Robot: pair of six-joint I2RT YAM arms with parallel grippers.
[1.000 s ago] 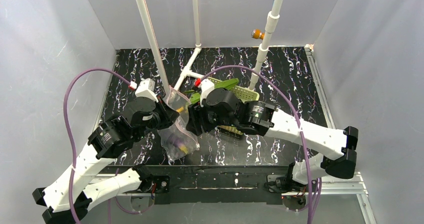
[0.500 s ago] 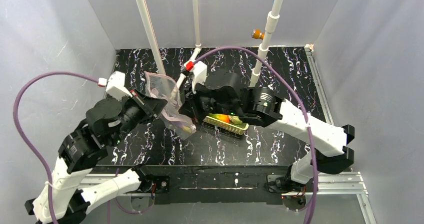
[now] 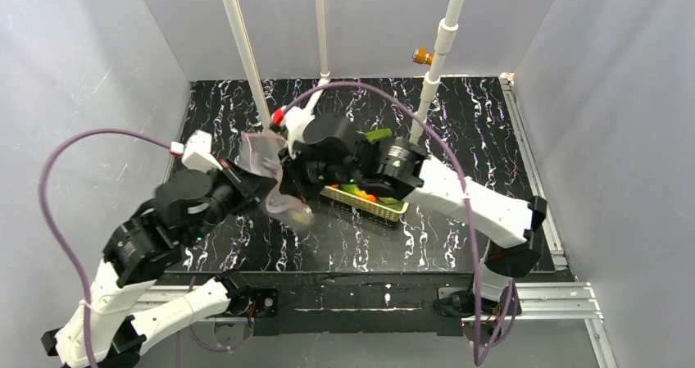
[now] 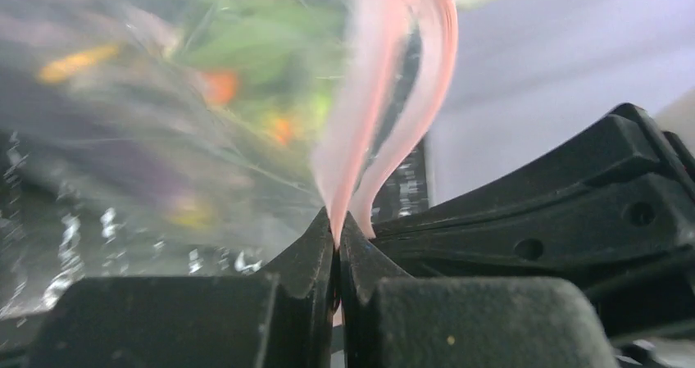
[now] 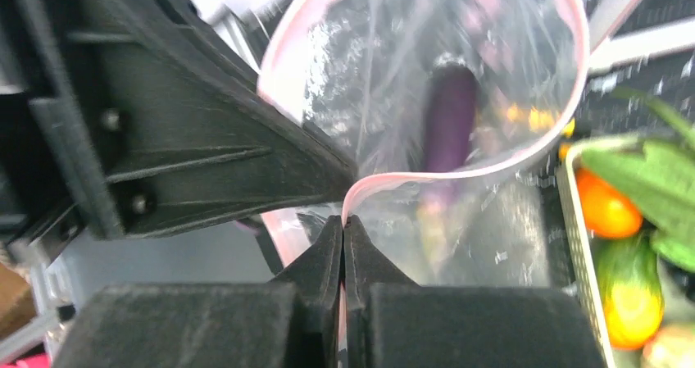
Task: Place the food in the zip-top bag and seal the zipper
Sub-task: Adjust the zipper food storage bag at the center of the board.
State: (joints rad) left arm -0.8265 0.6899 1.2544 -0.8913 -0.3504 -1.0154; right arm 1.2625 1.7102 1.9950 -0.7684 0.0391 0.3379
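- Right wrist view: my right gripper (image 5: 342,230) clamps the thin pink zipper strip (image 5: 410,178) of the clear floppy plastic bag (image 5: 377,73).
- My left gripper (image 4: 337,238) pinches it too, so the long dark-purple eggplant (image 5: 449,118) cannot spill.

overhead looks down; both wrist views closely share bag (image 5: 373,73)

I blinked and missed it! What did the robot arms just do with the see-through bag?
The right gripper swung left and closed on the pinkish zipper strip of the clear floppy plastic bag. The left gripper shifted the bag slightly left. Same as before: the left gripper's pinch on the zipper strip, the long dark-purple eggplant inside, the pale yellow-green slotted basket.
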